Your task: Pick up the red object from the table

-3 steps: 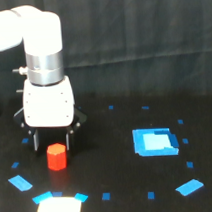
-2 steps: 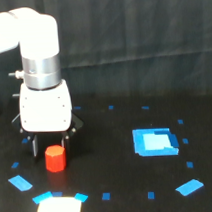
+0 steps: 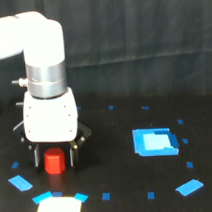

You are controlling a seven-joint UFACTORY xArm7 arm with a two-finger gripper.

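A: What does the red object (image 3: 55,162) look like?
B: A small, stubby red-orange block with faceted sides, narrower than the white body above it, standing on the black bench (image 3: 118,193).
A: And the gripper (image 3: 54,159)?
B: Spread open, one dark finger on each side of the block; contact I cannot tell.

The arm's links are smooth, rounded white shells. Below them sits a ribbed silver-grey metal cylinder with a small stub on its side. Under that cylinder is the gripper (image 3: 53,157): a boxy white housing with 2 thin dark fingers (image 3: 72,156).
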